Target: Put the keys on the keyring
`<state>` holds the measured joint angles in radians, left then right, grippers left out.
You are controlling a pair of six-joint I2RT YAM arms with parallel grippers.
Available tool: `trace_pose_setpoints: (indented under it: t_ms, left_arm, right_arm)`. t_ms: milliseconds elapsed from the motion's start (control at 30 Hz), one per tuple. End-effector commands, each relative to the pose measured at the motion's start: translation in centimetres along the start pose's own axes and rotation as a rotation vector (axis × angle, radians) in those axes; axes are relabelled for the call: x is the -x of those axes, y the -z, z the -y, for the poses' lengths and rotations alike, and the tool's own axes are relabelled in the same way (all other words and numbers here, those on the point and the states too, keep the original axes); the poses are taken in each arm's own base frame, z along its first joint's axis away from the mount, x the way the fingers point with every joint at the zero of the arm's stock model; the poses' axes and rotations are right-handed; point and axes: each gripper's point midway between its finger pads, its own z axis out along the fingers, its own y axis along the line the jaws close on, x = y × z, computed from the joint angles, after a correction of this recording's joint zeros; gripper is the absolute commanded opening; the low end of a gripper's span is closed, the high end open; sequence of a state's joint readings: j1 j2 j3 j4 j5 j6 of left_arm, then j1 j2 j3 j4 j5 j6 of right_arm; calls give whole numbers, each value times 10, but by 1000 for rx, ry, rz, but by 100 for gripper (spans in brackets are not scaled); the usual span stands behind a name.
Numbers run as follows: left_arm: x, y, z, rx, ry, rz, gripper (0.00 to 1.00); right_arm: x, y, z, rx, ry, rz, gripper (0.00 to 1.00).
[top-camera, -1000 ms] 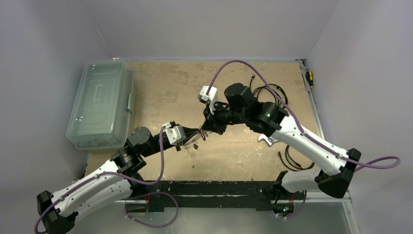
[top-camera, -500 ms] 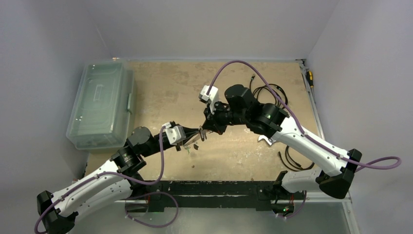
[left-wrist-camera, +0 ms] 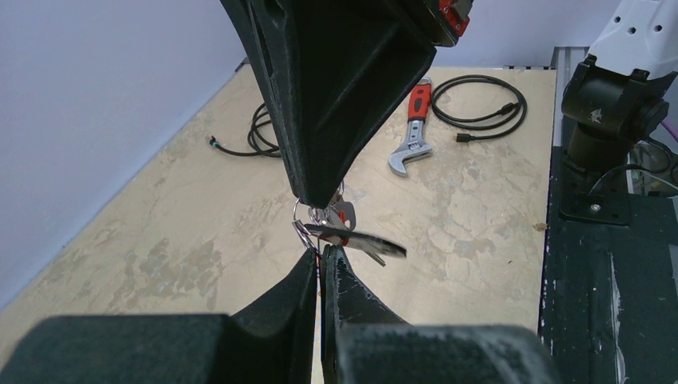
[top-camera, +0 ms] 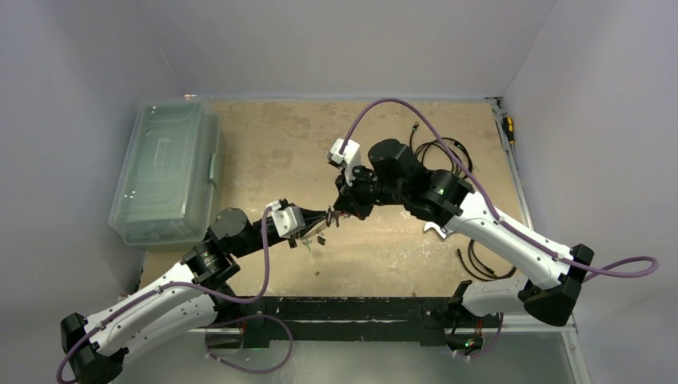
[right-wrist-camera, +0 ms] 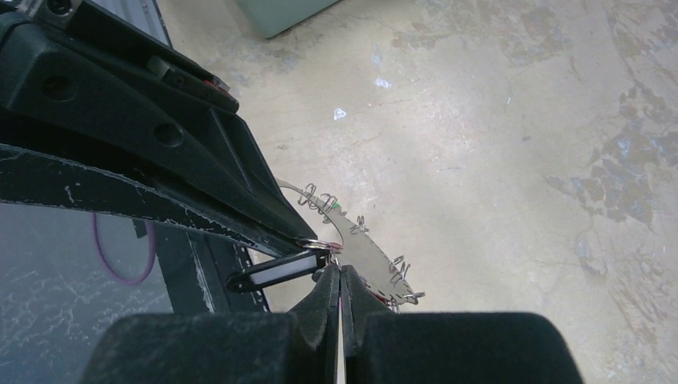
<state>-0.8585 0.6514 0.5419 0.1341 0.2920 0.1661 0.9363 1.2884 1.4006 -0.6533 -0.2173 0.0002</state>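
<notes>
Top external shows both arms meeting above the middle of the table [top-camera: 264, 144]; the left gripper [top-camera: 322, 218] and right gripper [top-camera: 334, 214] are tip to tip; the left one is pressed together on the edge of the keyring [right-wrist-camera: 364, 252], which is held in the air with small wire rings along it; the right one is pinched shut on the keys [left-wrist-camera: 356, 238] bunched between the tips, though which one is unclear; a wrench [left-wrist-camera: 410, 132] lies beside a cable [left-wrist-camera: 480, 100].
</notes>
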Motion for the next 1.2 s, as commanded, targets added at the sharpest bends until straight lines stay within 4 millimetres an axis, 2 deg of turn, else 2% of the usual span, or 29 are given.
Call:
trace_pose_setpoints:
  t_ms: [0, 333, 700, 1033, 1167]
  left_arm:
    - [39, 1, -1, -10, -30, 119, 0]
    - [40, 2, -1, -13, -29, 126, 0]
    - [41, 3, -1, -8, -31, 127, 0]
    - [42, 4, -1, -10, -34, 130, 0]
    - [45, 5, 3, -29, -40, 144, 0]
  right_arm:
    - [8, 1, 6, -45, -22, 10, 0]
    - [0, -3, 7, -46, -37, -41, 0]
    - [10, 14, 8, -67, -8, -15, 31]
    - [29, 38, 11, -83, 156, 57, 40]
    - [36, 46, -4, -4, 253, 146, 41]
